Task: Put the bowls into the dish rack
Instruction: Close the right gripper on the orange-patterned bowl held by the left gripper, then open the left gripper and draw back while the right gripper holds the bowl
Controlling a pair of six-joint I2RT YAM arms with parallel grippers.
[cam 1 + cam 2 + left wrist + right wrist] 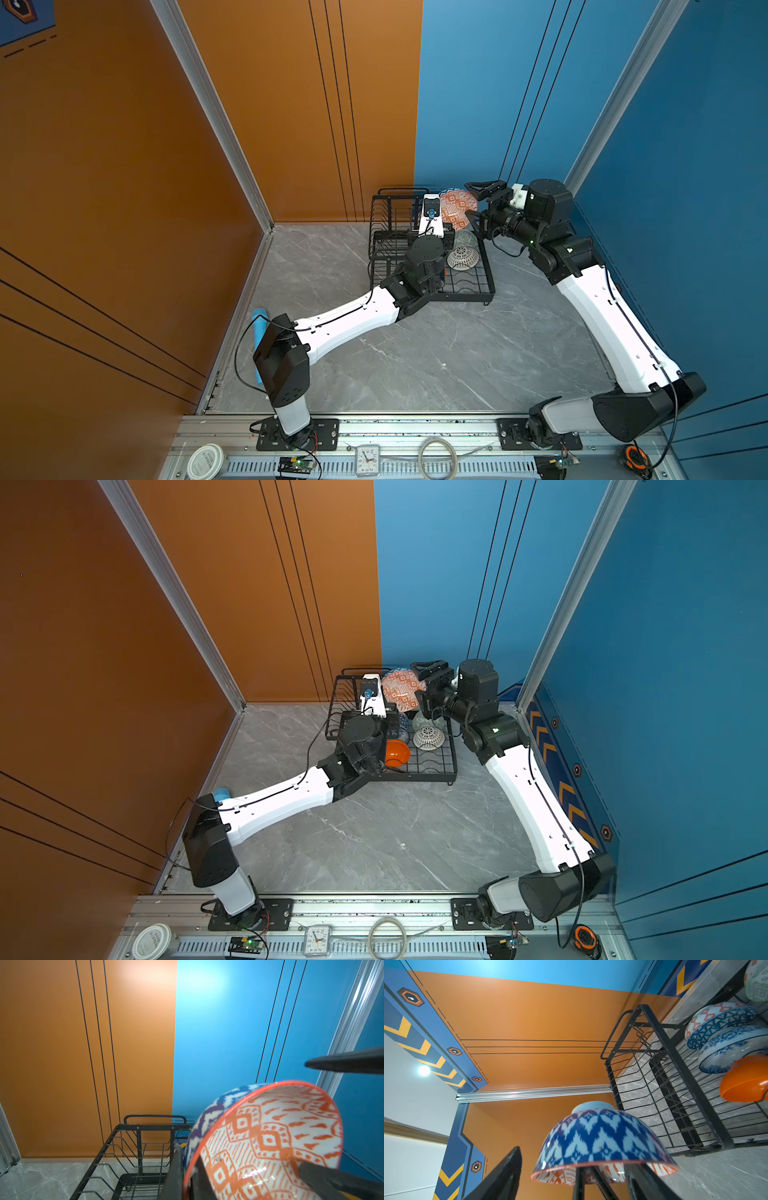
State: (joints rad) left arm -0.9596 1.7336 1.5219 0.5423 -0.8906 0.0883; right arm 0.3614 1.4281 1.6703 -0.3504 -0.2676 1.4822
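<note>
Left gripper clamps the orange-white diamond bowl on edge above the dish rack's far right corner, in both top views. Right gripper straddles it, jaws spread.

Left wrist: fingers pinch the bowl's rim.

Right wrist: plain orange bowl and floral bowl stand on edge in the rack's base tray.

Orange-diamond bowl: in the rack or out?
Out. Orange-diamond bowl hangs tipped on edge near the dish rack, rim pinched by the left gripper; the right gripper stands open around it.
</note>
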